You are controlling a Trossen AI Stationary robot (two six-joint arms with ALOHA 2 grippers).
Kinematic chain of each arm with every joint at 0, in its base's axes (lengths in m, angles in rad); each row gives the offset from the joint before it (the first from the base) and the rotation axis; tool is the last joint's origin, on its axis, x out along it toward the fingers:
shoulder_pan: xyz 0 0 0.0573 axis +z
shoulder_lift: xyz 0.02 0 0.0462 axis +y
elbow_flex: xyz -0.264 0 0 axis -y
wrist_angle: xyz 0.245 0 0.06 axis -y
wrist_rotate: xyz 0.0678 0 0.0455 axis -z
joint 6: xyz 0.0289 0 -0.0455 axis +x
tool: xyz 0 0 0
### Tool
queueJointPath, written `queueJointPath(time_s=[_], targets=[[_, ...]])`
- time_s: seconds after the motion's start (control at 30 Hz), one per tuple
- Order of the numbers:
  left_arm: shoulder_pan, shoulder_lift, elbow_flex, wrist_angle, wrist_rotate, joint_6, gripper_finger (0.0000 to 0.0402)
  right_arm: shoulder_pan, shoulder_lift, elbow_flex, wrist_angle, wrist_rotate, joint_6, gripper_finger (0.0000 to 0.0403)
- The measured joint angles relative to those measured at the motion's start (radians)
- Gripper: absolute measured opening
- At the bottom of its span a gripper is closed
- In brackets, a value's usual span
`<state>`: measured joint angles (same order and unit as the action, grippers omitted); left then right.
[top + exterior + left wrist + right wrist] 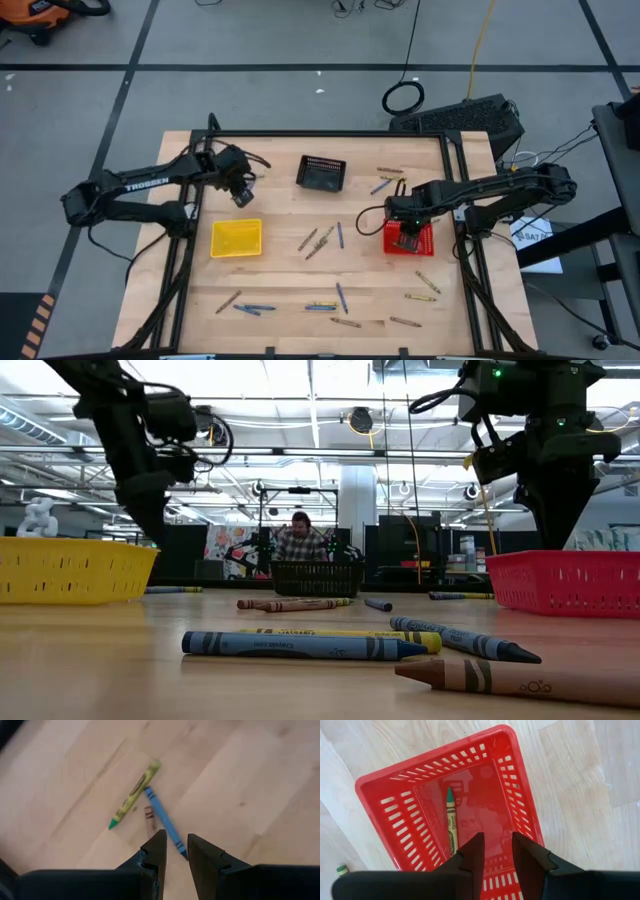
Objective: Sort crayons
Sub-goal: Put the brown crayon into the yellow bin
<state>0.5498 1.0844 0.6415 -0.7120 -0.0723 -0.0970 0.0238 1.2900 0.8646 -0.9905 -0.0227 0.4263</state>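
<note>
On the left, the left tool point(243, 192) hangs above the worktop point(280, 275) beyond the yellow basket point(236, 238), its fingers parted by a narrow gap and pinching nothing; its wrist view looks down on a green-tipped crayon point(134, 795) and a blue crayon point(165, 822) lying close together. The other crayons point(320, 241) lie scattered across the middle and near edge, with the black basket point(321, 172) at the far side. On the right, the right tool point(406, 236) hovers over the red basket point(375, 790) — fingers slightly spread, empty — where one green crayon point(451, 820) lies inside. This looks like the drop-off step just finished; next, each tool must descend squarely over a loose crayon and close on it.
</note>
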Motion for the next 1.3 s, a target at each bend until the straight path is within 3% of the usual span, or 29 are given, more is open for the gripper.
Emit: queueJointPath(time_s=[0.27, 0.5, 1.3], targets=[[0.092, 0.099, 0.000, 0.001, 0.020, -0.037, 0.0082, 0.000, 0.000, 0.000, 0.034, 0.000, -0.021, 0.0087], [0.107, 0.150, 0.000, 0.003, 0.078, -0.037, 0.0082, 0.000, 0.000, 0.000, 0.048, 0.000, -0.025, 0.0087], [0.114, 0.313, -0.001, 0.008, 0.005, -0.017, 0.0082, 0.000, 0.000, 0.000, 0.048, 0.000, -0.024, 0.0087]])
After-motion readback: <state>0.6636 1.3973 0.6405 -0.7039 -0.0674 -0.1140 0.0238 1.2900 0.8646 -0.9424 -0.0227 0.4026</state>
